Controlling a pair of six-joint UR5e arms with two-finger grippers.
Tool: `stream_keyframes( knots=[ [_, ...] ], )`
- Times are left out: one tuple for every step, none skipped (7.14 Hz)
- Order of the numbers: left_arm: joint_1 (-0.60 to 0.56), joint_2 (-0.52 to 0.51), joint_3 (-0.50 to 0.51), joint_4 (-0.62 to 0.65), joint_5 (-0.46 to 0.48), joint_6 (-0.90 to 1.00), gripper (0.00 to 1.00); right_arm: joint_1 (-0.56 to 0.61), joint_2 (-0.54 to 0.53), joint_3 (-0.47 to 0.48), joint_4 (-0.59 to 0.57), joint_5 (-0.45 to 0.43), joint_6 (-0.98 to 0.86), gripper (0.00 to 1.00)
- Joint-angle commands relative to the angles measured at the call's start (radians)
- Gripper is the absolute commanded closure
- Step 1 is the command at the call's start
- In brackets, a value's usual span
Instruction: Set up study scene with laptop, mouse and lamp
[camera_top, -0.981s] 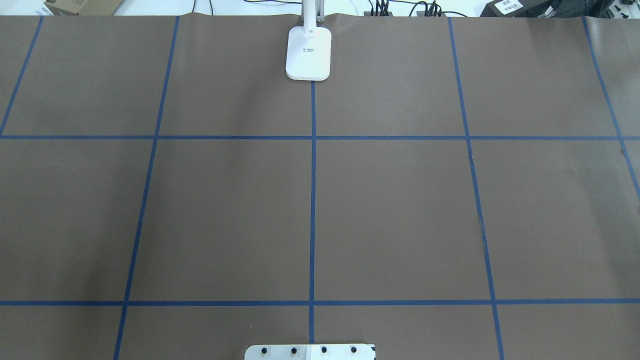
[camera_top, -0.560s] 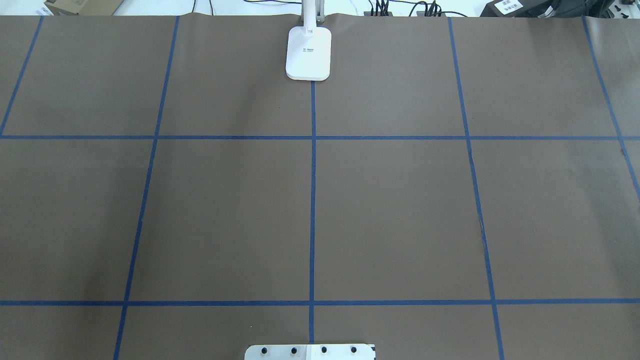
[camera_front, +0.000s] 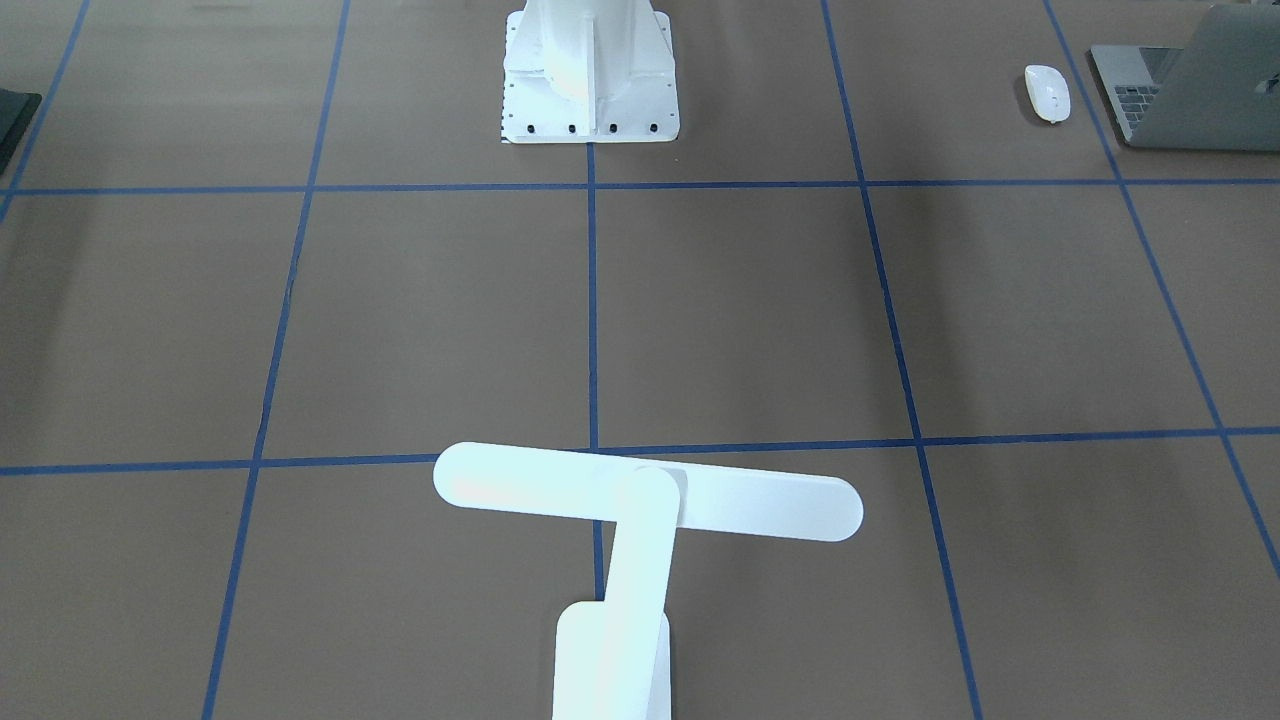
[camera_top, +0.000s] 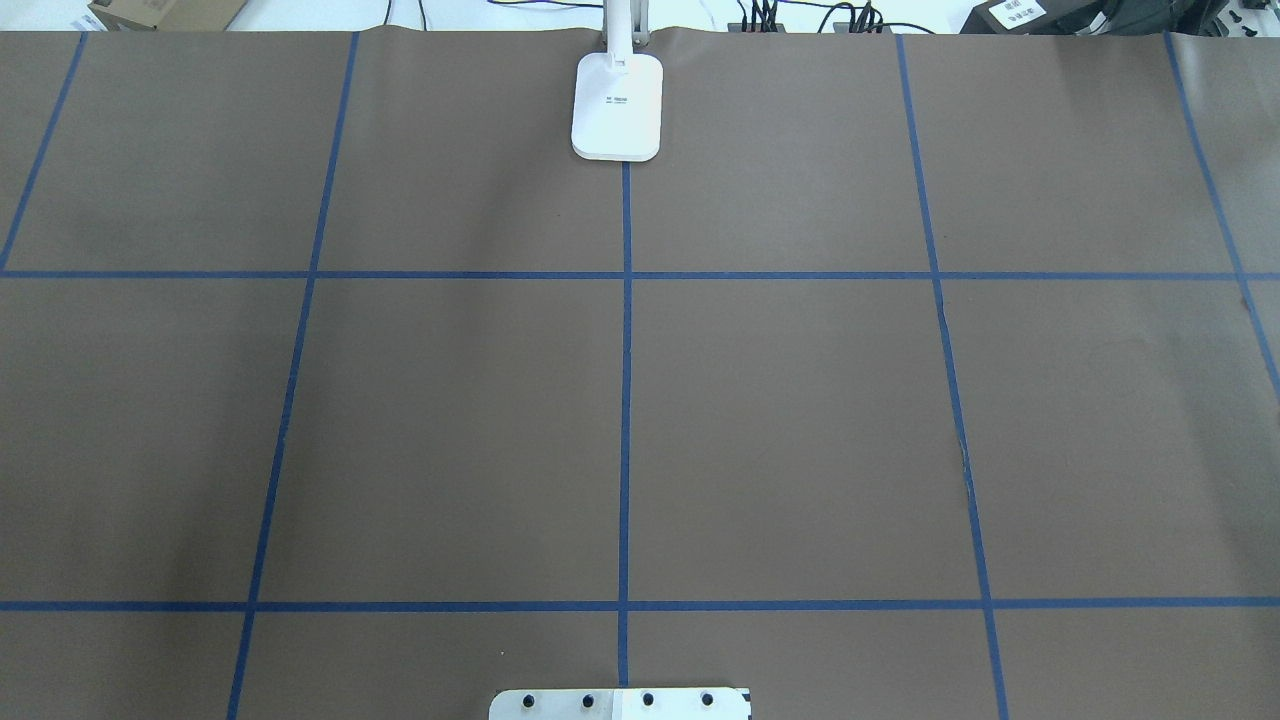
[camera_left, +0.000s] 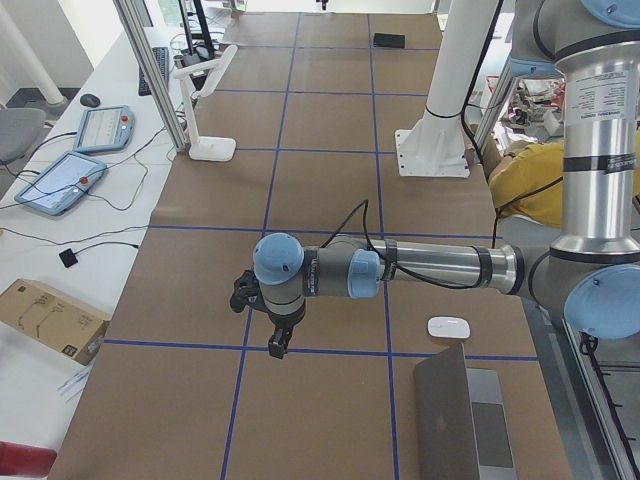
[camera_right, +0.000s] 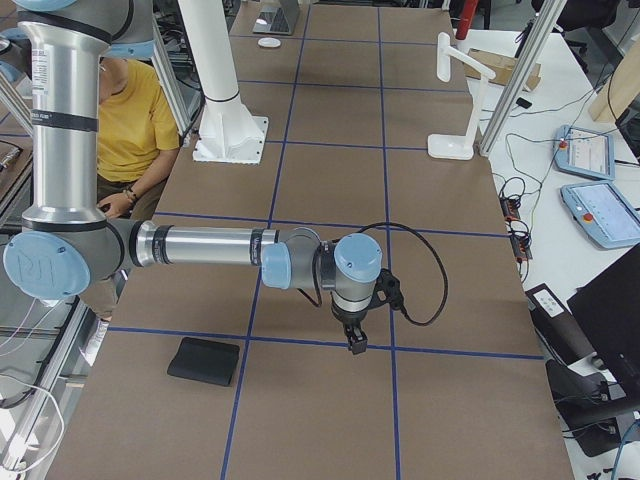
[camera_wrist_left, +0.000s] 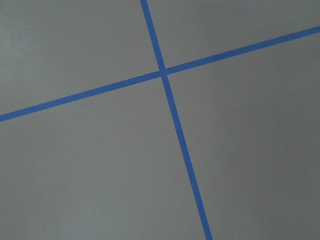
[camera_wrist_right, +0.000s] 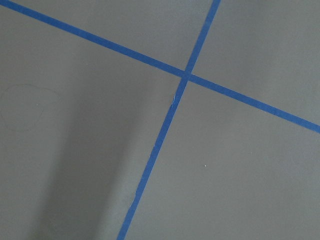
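The mouse (camera_front: 1047, 93) sits beside the laptop (camera_front: 1190, 85), upper right; cannot tell whether left tool (camera_left: 277, 346) or right tool (camera_right: 356, 343) is spread

The table (camera_top: 800, 420) was covered in matt brown paper, slightly rippled, crossed by smooth blue tape (camera_top: 626, 400). The lamp (camera_front: 520, 487) looked like smooth white plastic with a soft sheen. The laptop (camera_front: 1215, 95) was matt grey metal, and the mouse (camera_front: 1047, 92) was glossy white plastic. The pedestal (camera_front: 590, 110) looked like white-painted metal. The pad (camera_right: 204, 361) was matt black.
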Motion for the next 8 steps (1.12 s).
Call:
stream_keyframes(
  knots=[
    [-0.038,-0.001,-0.002,-0.001,-0.005,-0.001,0.0,0.0,-0.001,-0.002,0.003,0.001,0.001,0.0],
    [-0.038,-0.004,0.004,-0.01,0.003,-0.001,0.0,0.0,-0.001,-0.002,0.003,0.001,0.001,0.0],
    [-0.117,-0.004,0.0,-0.029,0.003,-0.004,0.0,0.0,-0.001,-0.003,0.003,0.001,0.001,0.0],
    [-0.133,-0.005,-0.001,-0.03,0.006,-0.001,0.0,0.0,-0.001,-0.003,0.003,0.0,0.001,0.0],
    [-0.14,-0.019,-0.004,-0.02,0.004,-0.004,0.0,0.0,-0.001,-0.003,0.003,0.001,0.002,0.0],
    [-0.156,-0.016,0.002,-0.006,0.004,-0.027,0.0,0.0,-0.001,-0.005,0.003,0.001,0.002,0.0],
    [-0.207,-0.011,-0.004,0.043,0.001,-0.174,0.0,0.0,-0.001,-0.014,0.003,0.001,0.002,0.0],
    [-0.254,-0.007,-0.01,0.113,0.0,-0.223,0.0,0.0,-0.001,-0.014,0.003,0.001,0.002,0.0]
  ],
)
